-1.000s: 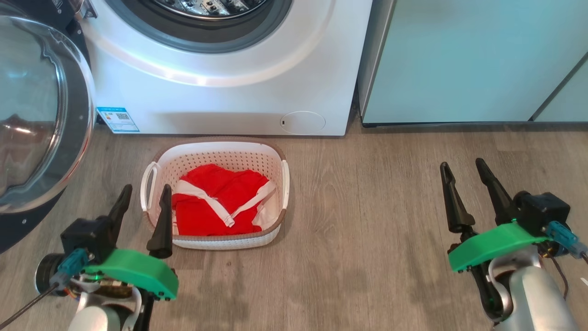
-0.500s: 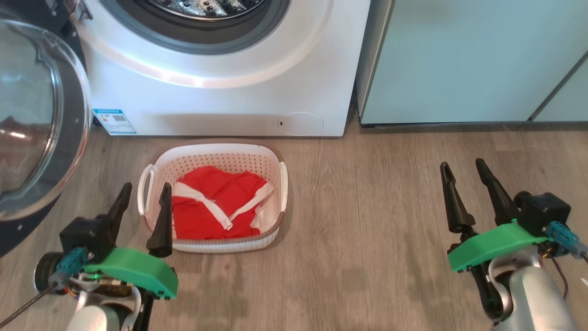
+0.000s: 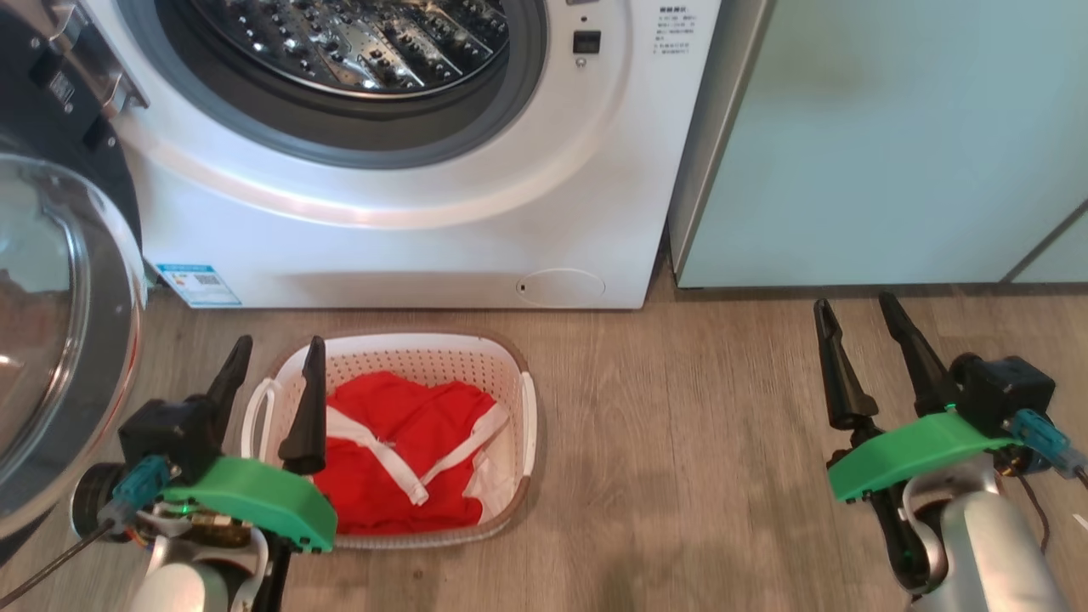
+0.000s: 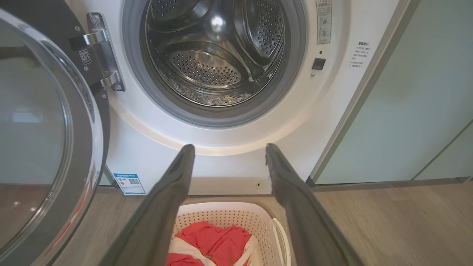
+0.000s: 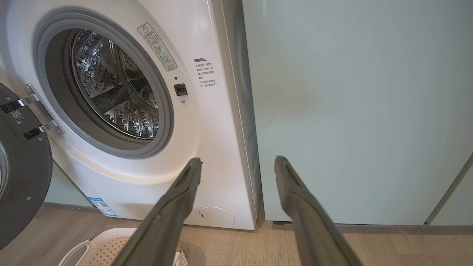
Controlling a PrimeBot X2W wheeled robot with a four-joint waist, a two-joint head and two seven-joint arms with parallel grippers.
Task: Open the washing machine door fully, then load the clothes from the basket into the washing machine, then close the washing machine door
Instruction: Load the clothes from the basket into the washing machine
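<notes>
Head view: washing machine door (image 3: 59,340) stands swung out at the left, clear of the drum (image 3: 357,42) mouth; judged: step 1 done, step 2 (loading) in hand, not yet begun. Basket (image 3: 518,408) sits on the floor (image 3: 697,442) just in front of the washing machine (image 3: 408,229); clothes (image 3: 399,459) lie inside it, a red garment crossed by white bands, with a scrap of white cloth at its right side. Left gripper (image 3: 279,344) hovers over the basket's left end, fingers apart, empty; right gripper (image 3: 853,303) hangs well to the right over bare floor, fingers apart, empty.

Left wrist view: drum looks empty; hinge (image 4: 103,55) and door glass sit close on the left. Next move, as judged: lower the left gripper into the red heap, close on a bunched fold, lift clear of the rim, carry it up into the drum. Risks: the open door crowds the left arm's swing; the bands may trail and snag on the basket wall or grey gasket (image 4: 288,85); the light basket may lift with the cloth.

Right wrist view: the pale green cabinet (image 5: 351,111) stands flush against the machine's right side; the 2 fingers point at that seam, far from the clothes.
</notes>
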